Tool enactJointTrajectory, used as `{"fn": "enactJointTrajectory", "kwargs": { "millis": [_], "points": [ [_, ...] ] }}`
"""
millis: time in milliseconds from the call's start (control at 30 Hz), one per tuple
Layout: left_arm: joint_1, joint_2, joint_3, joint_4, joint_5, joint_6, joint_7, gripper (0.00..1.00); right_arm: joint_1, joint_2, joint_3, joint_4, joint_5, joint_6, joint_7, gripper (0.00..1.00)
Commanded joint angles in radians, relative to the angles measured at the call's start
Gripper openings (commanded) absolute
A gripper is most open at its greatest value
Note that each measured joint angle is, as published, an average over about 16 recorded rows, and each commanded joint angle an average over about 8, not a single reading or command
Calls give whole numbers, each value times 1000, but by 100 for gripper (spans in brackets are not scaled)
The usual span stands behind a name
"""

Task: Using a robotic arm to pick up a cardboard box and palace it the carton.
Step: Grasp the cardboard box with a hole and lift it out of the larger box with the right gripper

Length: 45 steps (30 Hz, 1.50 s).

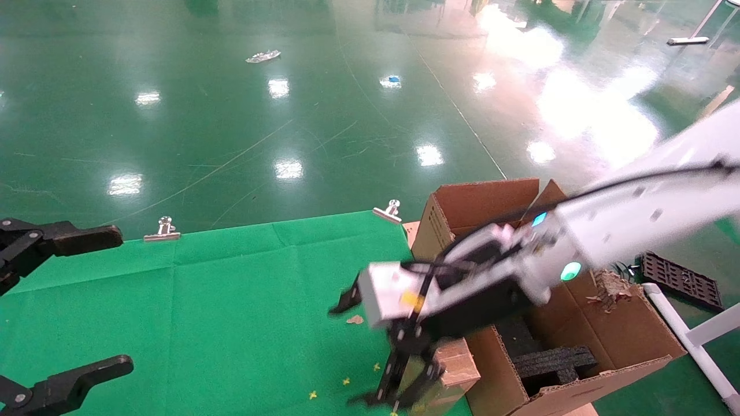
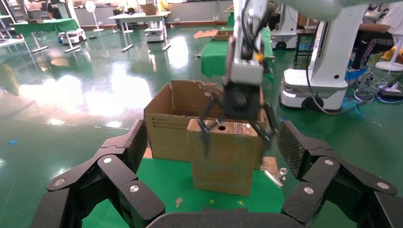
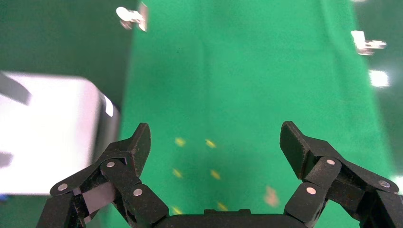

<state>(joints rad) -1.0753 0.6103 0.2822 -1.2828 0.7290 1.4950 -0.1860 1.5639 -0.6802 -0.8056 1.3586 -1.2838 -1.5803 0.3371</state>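
The small taped cardboard box (image 1: 459, 361) stands upright on the green cloth, right against the carton (image 1: 607, 329). My white right arm reaches in from the right. Its gripper (image 1: 404, 381) is open just over and beside the box's top. In the left wrist view the box (image 2: 221, 161) stands in front of the carton (image 2: 166, 133), and the right gripper's fingers (image 2: 204, 137) are in front of the box. In the right wrist view the right gripper (image 3: 216, 137) has only green cloth between its fingers. The left gripper (image 1: 121, 299) (image 2: 211, 130) is parked open at the table's left edge.
Black foam inserts (image 1: 549, 361) lie inside the carton. Metal binder clips (image 1: 163, 229) (image 1: 388, 211) pin the cloth at the table's far edge. A black grate (image 1: 682, 280) and a white pipe frame (image 1: 688, 335) sit right of the carton. Small yellow marks (image 1: 346, 381) dot the cloth.
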Motion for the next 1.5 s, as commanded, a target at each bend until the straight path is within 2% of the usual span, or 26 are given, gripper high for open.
{"fn": "enactJointTrajectory", "kwargs": {
  "millis": [33, 333, 733, 1033, 1500],
  "points": [
    [0, 0, 0, 0, 0, 0, 0, 100, 66, 9, -37, 0, -10, -3, -2, 100],
    [0, 0, 1, 0, -1, 0, 0, 100, 279, 16, -288, -3, -108, -1, 49, 100],
    [0, -1, 2, 0, -1, -1, 1, 100, 487, 14, -526, -4, -99, 2, 169, 100],
    [-1, -1, 2, 0, -2, -1, 1, 100, 584, -26, -692, -3, -119, 10, 270, 100],
    [-1, -1, 3, 0, -2, -1, 2, 100, 660, -99, -851, -2, -78, 27, 318, 100]
  ]
}}
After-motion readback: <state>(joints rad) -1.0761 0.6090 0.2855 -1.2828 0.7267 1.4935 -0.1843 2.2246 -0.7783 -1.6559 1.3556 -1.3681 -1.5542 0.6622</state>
